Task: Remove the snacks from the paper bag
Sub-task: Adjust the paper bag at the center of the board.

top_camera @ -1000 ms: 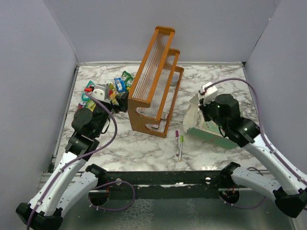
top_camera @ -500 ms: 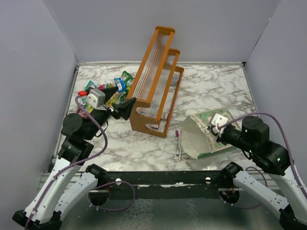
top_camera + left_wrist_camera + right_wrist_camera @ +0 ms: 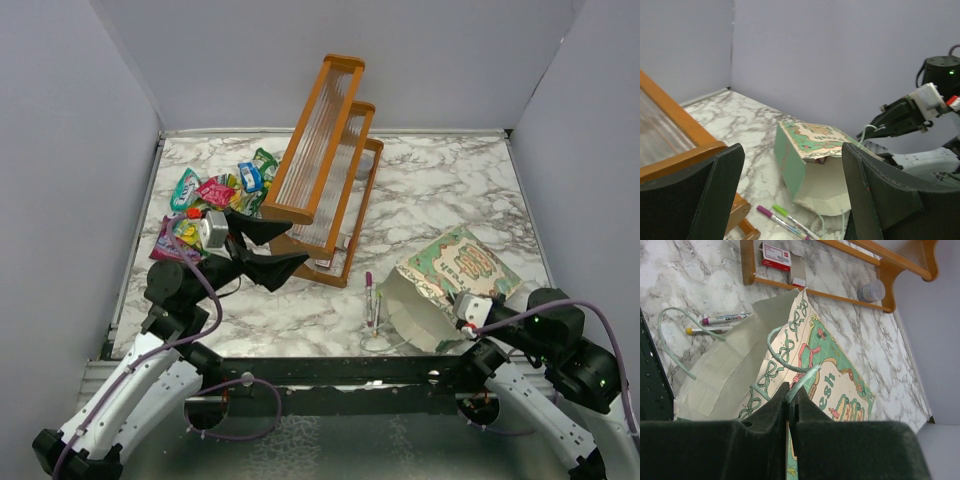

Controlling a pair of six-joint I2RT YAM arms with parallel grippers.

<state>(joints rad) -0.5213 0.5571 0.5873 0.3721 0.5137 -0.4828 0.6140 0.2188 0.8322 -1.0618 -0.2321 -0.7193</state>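
Observation:
The snacks [image 3: 215, 190] lie in a pile of shiny packets at the far left of the table. The paper bag [image 3: 455, 268] lies on its side at the near right, picture face up and mouth towards the left. My right gripper [image 3: 462, 303] is shut on its pale green cord handle [image 3: 802, 381], just above the printed face of the bag [image 3: 835, 390]. My left gripper [image 3: 290, 243] is open and empty, pointing right, in front of the rack. In the left wrist view the bag's [image 3: 805, 150] cream inside shows between my fingers [image 3: 715, 190]; I see a reddish-brown packet in it, under the upper edge.
The orange slatted rack [image 3: 320, 170] stands in the middle, between the snacks and the bag. Two marker pens [image 3: 373, 295] lie by the bag's mouth. A red and white card [image 3: 776, 255] and a small clear cup [image 3: 871, 291] sit at the rack's base.
My right gripper has turned the bag and pulled it towards the front edge. My left gripper has left the snack pile, swung right and now stands open.

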